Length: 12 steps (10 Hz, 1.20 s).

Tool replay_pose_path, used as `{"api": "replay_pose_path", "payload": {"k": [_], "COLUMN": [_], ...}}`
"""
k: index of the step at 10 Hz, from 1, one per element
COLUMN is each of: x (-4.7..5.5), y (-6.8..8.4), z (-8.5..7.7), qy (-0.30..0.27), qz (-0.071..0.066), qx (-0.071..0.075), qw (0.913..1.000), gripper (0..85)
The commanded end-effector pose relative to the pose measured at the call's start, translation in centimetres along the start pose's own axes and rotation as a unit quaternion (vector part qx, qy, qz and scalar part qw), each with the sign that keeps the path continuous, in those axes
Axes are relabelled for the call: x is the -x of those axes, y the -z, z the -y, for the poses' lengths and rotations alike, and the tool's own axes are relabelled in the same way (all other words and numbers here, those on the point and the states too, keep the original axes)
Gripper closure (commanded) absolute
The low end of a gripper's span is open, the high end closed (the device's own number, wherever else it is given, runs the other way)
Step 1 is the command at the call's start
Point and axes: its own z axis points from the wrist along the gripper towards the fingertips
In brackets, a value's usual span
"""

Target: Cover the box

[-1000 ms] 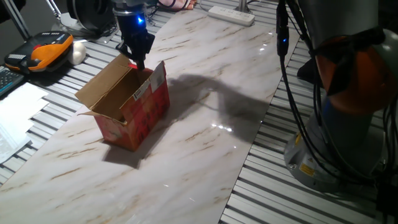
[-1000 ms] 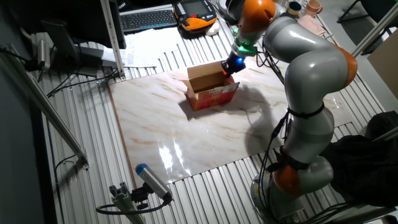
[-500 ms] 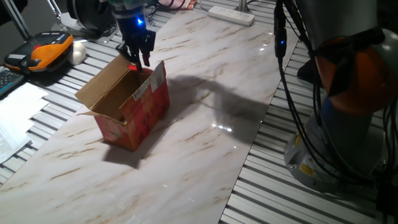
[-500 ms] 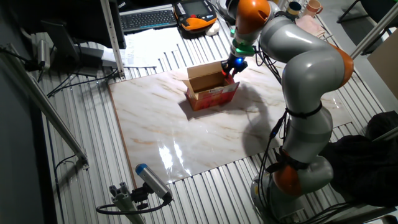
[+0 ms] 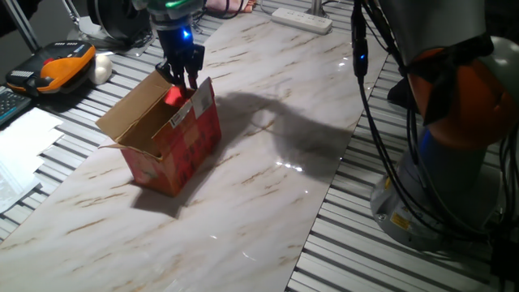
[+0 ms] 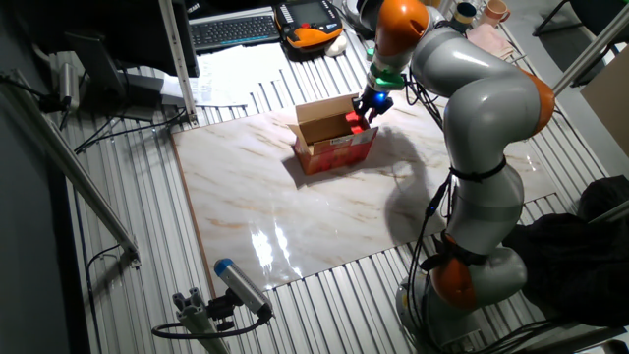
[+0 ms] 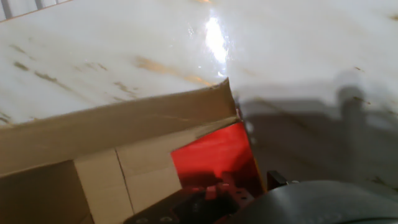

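where the box (image 5: pixel 166 138) gapes, gripper (image 5: pixel 183 79) sits part open at a red object.

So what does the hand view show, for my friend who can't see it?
A cardboard box fills the lower left, seen close from above, with plain brown flaps and a bright red object beside them. Behind it lies a shiny white marble table with a spot of glare, and a blurred dark part of the robot sits along the bottom edge.

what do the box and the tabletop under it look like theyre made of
The box looks like thin cardboard: plain matte brown on the inside walls and flaps, red printed outside, with a white paper label on one flap. The tabletop looks like polished marble or a marble-look laminate: white with tan veins and glossy reflections of the lights. Which one, the views cannot settle.
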Motion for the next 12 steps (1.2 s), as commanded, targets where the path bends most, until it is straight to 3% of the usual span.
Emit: {"api": "replay_pose_path", "payload": {"k": [1,2,3,4,6,10,12], "x": [0.1,0.1,0.1,0.1,0.1,0.0,0.1], "y": [-0.2,-0.3,-0.4,-0.3,-0.2,0.4,0.8], "z": [0.1,0.1,0.1,0.1,-0.1,-0.9,-1.8], "qy": [0.001,0.001,0.004,0.011,0.015,0.028,0.038], "qz": [0.000,-0.001,-0.002,-0.003,-0.006,0.003,0.002], "qx": [0.002,0.006,0.012,0.018,0.022,0.019,0.002], "qw": [1.0000,1.0000,0.9999,0.9998,0.9996,0.9994,0.9993], "gripper": [51.0,68.0,68.0,85.0,85.0,85.0,85.0]}}
